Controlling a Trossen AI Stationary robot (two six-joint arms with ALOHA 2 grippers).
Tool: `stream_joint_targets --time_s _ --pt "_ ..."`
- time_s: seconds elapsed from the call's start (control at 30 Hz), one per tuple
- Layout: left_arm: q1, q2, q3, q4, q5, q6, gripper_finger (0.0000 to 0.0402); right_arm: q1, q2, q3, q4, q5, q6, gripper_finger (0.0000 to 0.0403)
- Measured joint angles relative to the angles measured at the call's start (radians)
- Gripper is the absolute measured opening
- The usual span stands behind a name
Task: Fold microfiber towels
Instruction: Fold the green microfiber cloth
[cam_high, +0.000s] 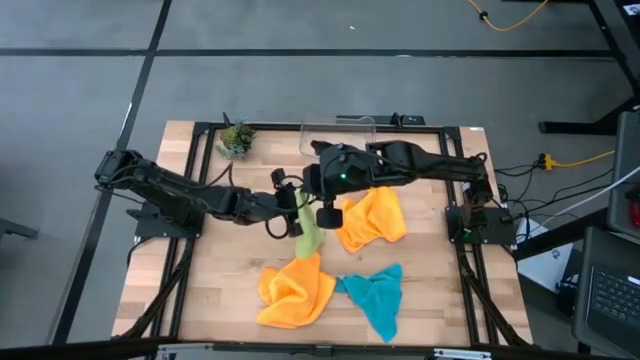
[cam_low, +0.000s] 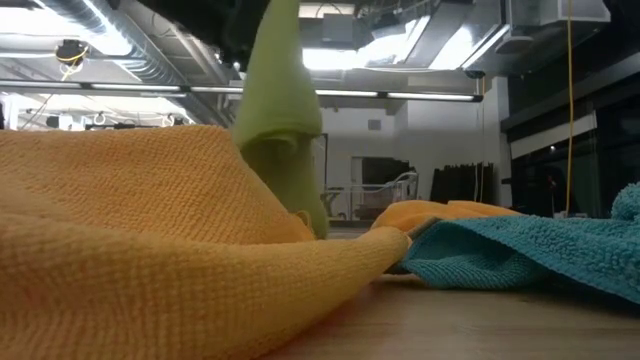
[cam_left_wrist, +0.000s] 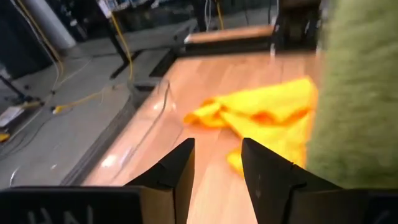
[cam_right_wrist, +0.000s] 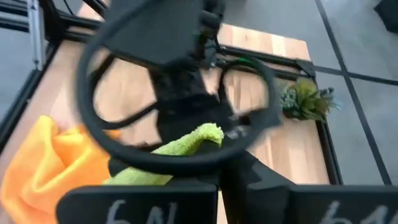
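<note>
Towel, lime green (cam_high: 308, 232), hangs from right tool (cam_high: 326, 214); left tool (cam_high: 297, 205) beside it.

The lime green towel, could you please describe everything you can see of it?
The lime green towel is a soft, fuzzy microfiber cloth, bunched into a narrow hanging strip. It hangs mid-table between the left gripper and the right gripper, its lower end reaching toward the front orange towel.

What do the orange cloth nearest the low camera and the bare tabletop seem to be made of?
The crumpled orange cloth looks like microfiber or a similar soft textile: a fine, matte, nubby weave shows up close. The tabletop looks like pale wood planks, with visible strips and a light sheen, possibly sealed.
</note>
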Motion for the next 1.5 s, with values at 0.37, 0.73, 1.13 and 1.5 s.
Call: stream_joint_targets --time_s 0.37,0.73,1.13,1.5 --pt "-0.152 -0.001 0.0 -0.385 -0.226 -0.396 0.0126 -0.072 0.0 0.0 -0.031 0.044 0.023 0.0002" --pt "-0.206 0.014 0.0 -0.21 -0.224 -0.541 0.0126 -0.158 0.0 0.0 0.112 0.048 0.053 0.0002" --pt "-0.088 0.028 -0.001 -0.097 -0.259 -0.472 0.0126 -0.137 0.0 0.0 0.154 0.045 0.055 0.0002" --pt "-0.035 0.101 0.0 0.182 -0.165 -0.255 0.0126 -0.13 0.0 0.0 0.181 0.055 0.061 0.0002"
